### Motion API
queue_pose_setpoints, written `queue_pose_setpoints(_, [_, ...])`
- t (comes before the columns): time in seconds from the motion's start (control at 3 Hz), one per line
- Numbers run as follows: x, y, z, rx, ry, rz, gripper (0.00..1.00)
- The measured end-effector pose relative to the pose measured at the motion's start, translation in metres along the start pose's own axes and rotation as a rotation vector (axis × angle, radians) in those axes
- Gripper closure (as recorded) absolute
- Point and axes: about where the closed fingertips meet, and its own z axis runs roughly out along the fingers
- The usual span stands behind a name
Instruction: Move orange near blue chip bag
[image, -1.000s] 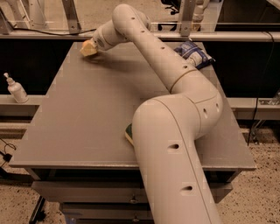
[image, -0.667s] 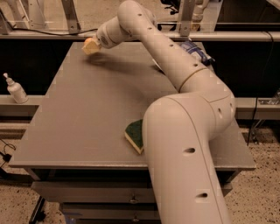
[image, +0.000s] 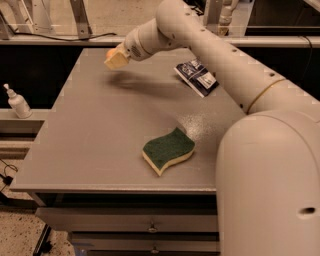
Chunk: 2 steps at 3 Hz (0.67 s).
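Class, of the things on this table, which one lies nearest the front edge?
The green sponge, alone near the front edge. The blue chip bag lies far back on the right; the gripper is over the far left corner.

One each: orange (image: 111, 50), blue chip bag (image: 197, 78), sponge (image: 167, 150), bottle (image: 18, 102), gripper (image: 116, 59) above table (image: 90, 145), far-left

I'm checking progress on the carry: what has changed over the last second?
The gripper, with the orange at its tip, has shifted a little to the right above the far left of the table, toward the blue chip bag. The arm swung right, uncovering the sponge and the bag. The sponge and the soap bottle stayed put.
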Motion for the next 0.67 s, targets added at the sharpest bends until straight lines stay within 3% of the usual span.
queue_pose_setpoints(0.33, [0.036, 0.019, -0.040, -0.010, 0.048, 0.011, 1.00])
queue_pose_setpoints(0.67, [0.067, 0.021, -0.074, 0.013, 0.097, 0.018, 1.00])
